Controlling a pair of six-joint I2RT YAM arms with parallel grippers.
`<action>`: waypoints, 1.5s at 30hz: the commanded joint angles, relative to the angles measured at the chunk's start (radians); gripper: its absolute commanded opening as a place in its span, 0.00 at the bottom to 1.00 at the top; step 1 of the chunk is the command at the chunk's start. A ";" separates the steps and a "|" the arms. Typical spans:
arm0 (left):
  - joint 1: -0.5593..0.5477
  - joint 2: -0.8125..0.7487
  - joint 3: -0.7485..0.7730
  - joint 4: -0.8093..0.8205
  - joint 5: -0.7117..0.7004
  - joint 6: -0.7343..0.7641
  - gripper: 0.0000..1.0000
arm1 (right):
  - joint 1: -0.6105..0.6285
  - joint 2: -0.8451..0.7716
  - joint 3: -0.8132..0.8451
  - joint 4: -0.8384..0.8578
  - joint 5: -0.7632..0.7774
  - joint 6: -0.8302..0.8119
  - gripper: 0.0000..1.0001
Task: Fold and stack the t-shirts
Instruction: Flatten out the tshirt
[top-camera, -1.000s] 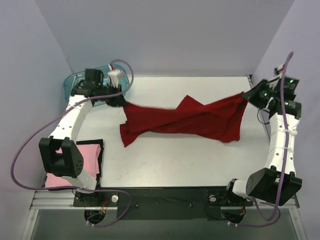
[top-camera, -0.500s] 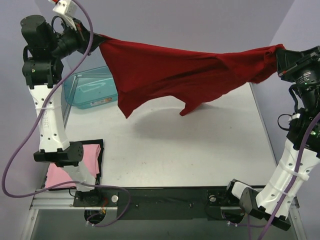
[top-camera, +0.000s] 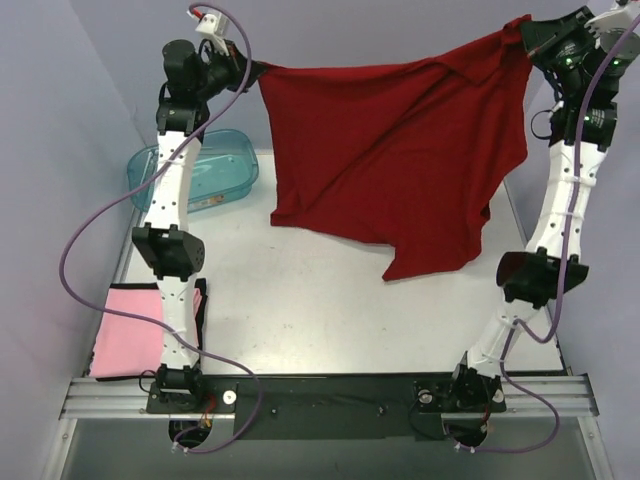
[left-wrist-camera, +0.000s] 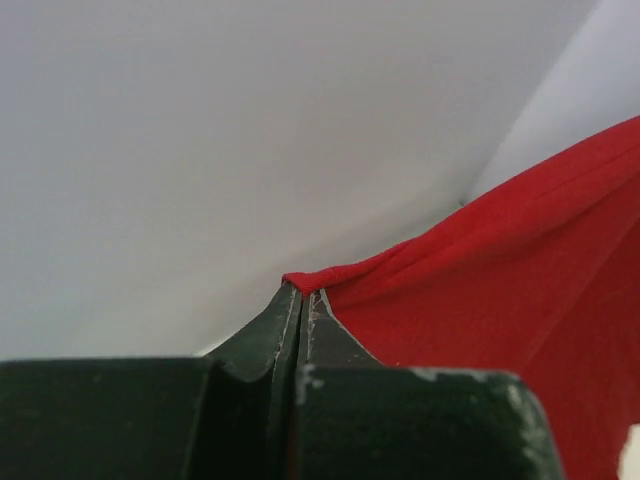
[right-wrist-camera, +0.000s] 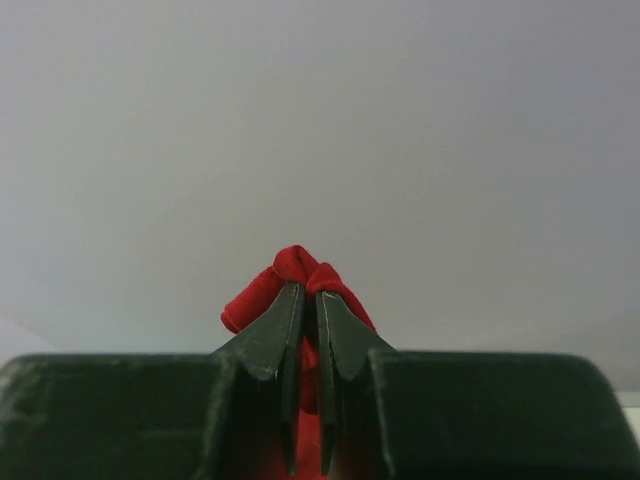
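Both arms up high. Left claw (top-camera: 250, 72) clamped shut on one corner of dark red t-shirt (top-camera: 400, 150), right claw (top-camera: 527, 35) clamped on a bunched corner. The shirt hangs spread in the air above the bench (top-camera: 320, 310). Pink t-shirt (top-camera: 125, 340) lies flat at near left corner.

A see-through teal tub (top-camera: 195, 170) is sitting open side up at the far left corner of the pale grey table (top-camera: 330, 310). A thin dark strip, perhaps a mat (top-camera: 204, 300), is showing near the near left corner. Plain lavender walls (top-camera: 90, 110) are closing in the far and side edges.
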 joint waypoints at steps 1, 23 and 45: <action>0.000 -0.018 0.132 0.410 -0.246 0.026 0.00 | -0.055 0.047 0.130 0.267 0.113 0.132 0.00; -0.026 -0.482 -0.657 -0.686 0.130 0.567 0.00 | 0.012 -0.993 -1.415 -0.339 0.093 -0.066 0.00; -0.123 -0.396 -1.100 -0.741 -0.308 0.983 0.00 | 0.017 -0.970 -1.731 -0.470 0.140 -0.115 0.00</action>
